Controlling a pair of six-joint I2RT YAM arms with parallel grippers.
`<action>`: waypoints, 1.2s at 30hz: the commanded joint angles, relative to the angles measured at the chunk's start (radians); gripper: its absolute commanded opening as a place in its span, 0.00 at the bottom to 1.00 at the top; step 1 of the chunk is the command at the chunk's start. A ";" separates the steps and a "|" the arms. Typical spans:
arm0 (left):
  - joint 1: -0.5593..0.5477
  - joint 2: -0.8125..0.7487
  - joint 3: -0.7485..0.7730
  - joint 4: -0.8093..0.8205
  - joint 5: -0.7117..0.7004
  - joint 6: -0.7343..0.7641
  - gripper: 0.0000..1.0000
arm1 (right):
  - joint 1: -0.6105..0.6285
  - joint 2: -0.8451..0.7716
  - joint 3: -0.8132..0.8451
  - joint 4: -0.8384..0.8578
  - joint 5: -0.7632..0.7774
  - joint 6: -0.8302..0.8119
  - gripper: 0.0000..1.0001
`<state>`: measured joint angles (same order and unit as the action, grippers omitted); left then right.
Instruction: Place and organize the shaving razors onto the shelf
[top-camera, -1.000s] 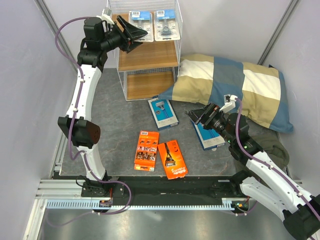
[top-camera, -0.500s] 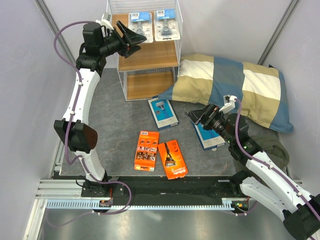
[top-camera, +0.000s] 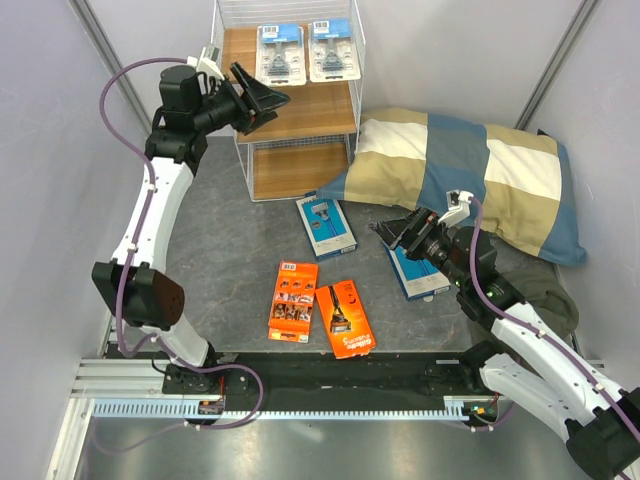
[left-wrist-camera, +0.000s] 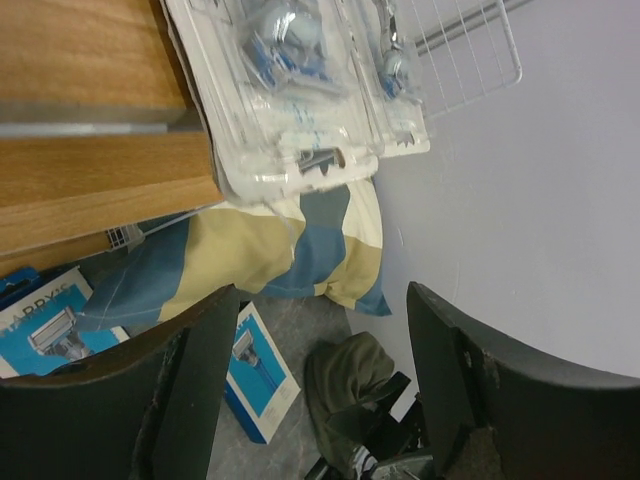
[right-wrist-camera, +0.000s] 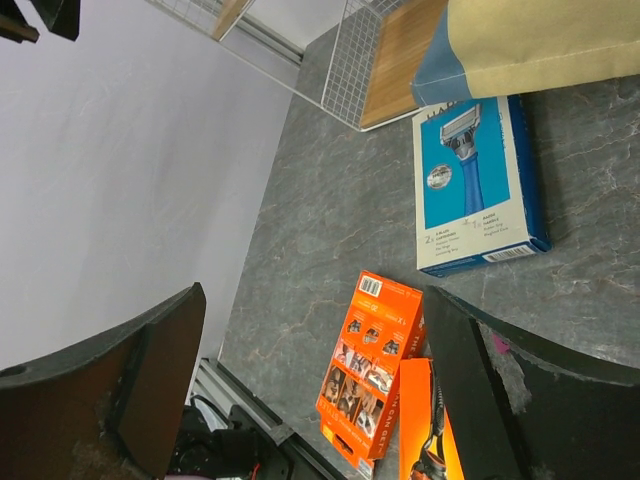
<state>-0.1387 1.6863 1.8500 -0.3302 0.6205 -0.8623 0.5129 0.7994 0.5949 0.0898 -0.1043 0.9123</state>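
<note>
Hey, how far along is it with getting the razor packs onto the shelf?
Done: two clear blister packs with blue tops lie side by side on the top wooden tier of the white wire shelf. In hand: nothing; the left gripper is open beside the shelf, the right gripper open over the grey table. Left: two blue boxes and two orange packs lying on that table.

I count six razor packs (top-camera: 331, 48): two clear blister packs (top-camera: 281, 52) at the top of the frame, two orange packs (top-camera: 293, 300) lower centre, two blue boxes (top-camera: 326, 226) mid-frame. One shelf (top-camera: 300, 112), one pillow (top-camera: 470, 180).
</note>
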 joint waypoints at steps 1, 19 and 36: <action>0.004 -0.109 -0.050 0.034 -0.002 0.088 0.75 | -0.004 0.006 -0.001 0.025 0.000 -0.003 0.98; -0.005 -0.431 -0.455 -0.058 -0.076 0.227 0.75 | -0.004 0.073 -0.014 0.048 -0.020 -0.023 0.98; -0.093 -0.513 -1.011 0.045 -0.126 0.158 0.75 | -0.002 0.279 -0.082 0.040 -0.106 -0.081 0.98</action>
<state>-0.1974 1.2106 0.9222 -0.3477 0.5251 -0.6842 0.5129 1.0283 0.5552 0.0998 -0.1432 0.8524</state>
